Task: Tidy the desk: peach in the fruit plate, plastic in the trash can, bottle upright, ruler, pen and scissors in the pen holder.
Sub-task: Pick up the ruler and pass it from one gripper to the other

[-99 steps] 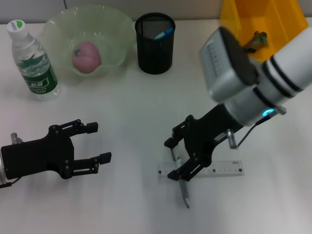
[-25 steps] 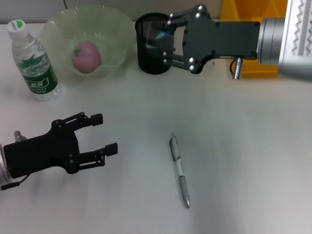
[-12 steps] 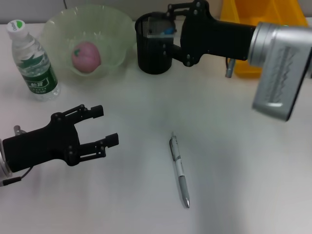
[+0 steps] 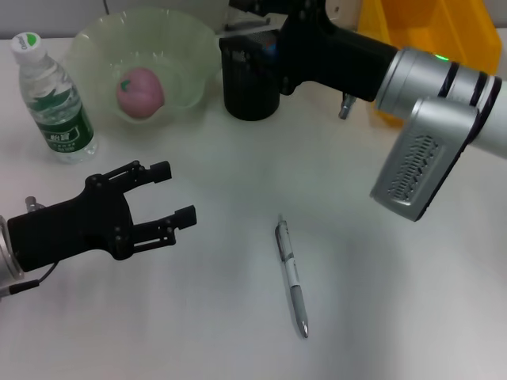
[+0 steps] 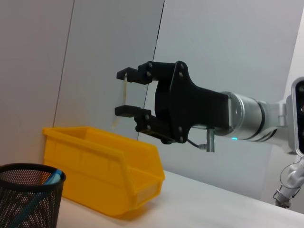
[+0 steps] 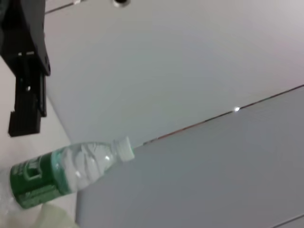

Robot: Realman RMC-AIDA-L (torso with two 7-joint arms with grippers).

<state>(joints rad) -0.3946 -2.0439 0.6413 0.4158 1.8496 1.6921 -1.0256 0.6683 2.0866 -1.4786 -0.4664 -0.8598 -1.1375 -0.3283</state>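
A: Start big: the white bench [image 4: 396, 317] has wide open room across its near half. What's at the far edge?

B: The yellow bin [image 4: 432, 36] sits at the far right corner, the pale green fruit plate [image 4: 190, 55] at far left with the peach [image 4: 140, 91] inside it. The bottle [image 4: 54, 103] stands upright just left of the plate, near the bench's left edge.

A: And the arms?

B: The right gripper [image 5: 125, 93] is up high over the black mesh pen holder [image 4: 249, 87], between plate and bin. In the left wrist view its fingers pinch the ruler [image 5: 125, 92], which hangs upright between them. A blue pen [image 5: 50, 178] already leans inside the holder.

A: The left one?

B: The left gripper [image 4: 176, 194] hovers low at the near left, fingers spread, pinching nothing, with bare bench around it.

A: Anything loose?

B: A silver pen [image 4: 291, 273] lies alone mid-bench, well apart from both grippers, tip pointing toward the near edge.
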